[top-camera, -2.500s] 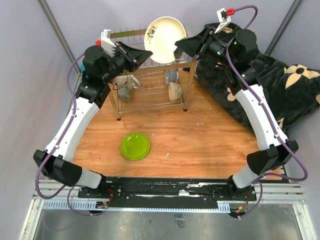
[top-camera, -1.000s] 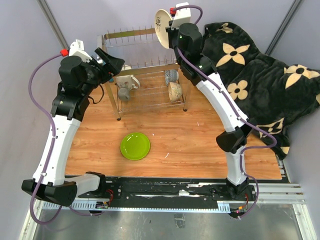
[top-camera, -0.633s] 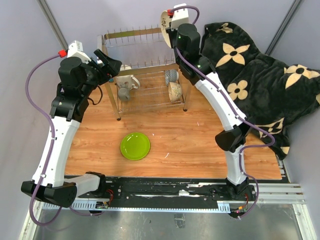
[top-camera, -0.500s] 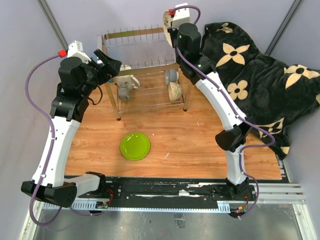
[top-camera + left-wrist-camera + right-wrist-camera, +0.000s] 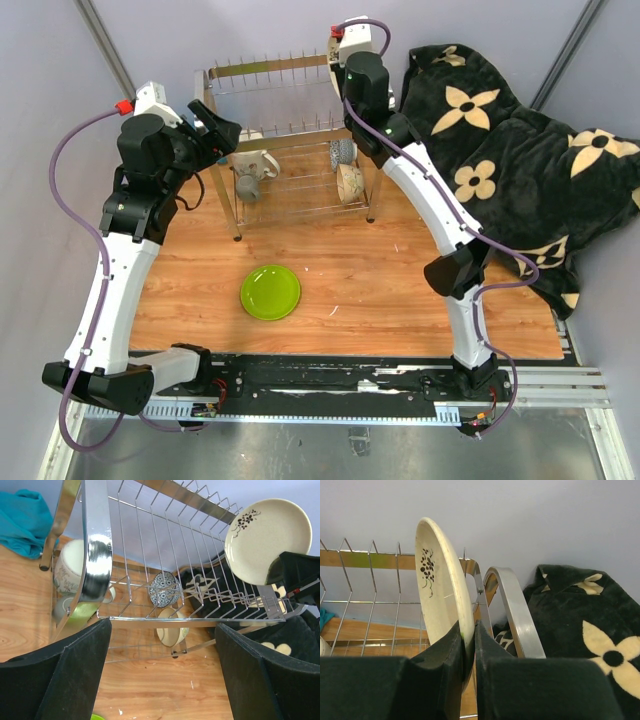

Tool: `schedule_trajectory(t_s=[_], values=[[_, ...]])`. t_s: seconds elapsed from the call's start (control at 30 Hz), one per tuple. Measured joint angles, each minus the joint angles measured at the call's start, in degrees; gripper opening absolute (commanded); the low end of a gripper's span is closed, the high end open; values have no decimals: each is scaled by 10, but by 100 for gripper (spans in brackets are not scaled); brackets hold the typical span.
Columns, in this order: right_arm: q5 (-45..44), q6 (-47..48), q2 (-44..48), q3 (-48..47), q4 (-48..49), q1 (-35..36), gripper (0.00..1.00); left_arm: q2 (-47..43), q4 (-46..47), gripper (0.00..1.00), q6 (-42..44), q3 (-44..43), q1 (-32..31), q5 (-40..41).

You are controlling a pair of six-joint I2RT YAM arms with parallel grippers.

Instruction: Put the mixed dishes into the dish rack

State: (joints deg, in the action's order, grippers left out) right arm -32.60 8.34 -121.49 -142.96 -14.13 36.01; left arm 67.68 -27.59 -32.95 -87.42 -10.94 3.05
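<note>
The chrome dish rack [image 5: 265, 68] stands at the back of the table. My right gripper [image 5: 469, 630] is shut on the rim of the cream plate [image 5: 437, 590], holding it upright over the right end of the rack's top prongs [image 5: 210, 587]. My left gripper [image 5: 160, 630] hangs open and holds nothing by the rack's left end. On the lower tier sit a blue-patterned bowl [image 5: 342, 152], a cream-yellow bowl [image 5: 349, 182], a white mug [image 5: 262, 162] and a grey mug [image 5: 247, 186]. The lime-green plate [image 5: 270, 292] lies flat on the table in front.
A black blanket with cream flowers [image 5: 520, 150] covers the table's right side, just beside the rack's right legs. A teal cloth [image 5: 25, 515] lies behind the rack's left end. Grey walls close in the back and both sides.
The right arm has swung the cream plate from over the rack's middle to its far right end, turning it edge-on and shifting slightly back in the last few seconds. The left arm has opened its gripper and moved left, away from the plate.
</note>
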Motion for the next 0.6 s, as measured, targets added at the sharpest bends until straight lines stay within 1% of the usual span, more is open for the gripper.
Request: schedule_trajectory(t_s=[0.17,0.27,0.47,0.6], values=[[-9,-12,-3,-4,-8,0,1,0,-6,90,5,0,0,5],[-13,-19,-3,-6,-9,0,4,0,-9,90,7,0,0,8],[-14,-33,-3,-8,-19,0,4,0,-11,90,8,0,0,9],[-14,-39,-3,-8,-25,0,7,0,-12,90,9,0,0,9]])
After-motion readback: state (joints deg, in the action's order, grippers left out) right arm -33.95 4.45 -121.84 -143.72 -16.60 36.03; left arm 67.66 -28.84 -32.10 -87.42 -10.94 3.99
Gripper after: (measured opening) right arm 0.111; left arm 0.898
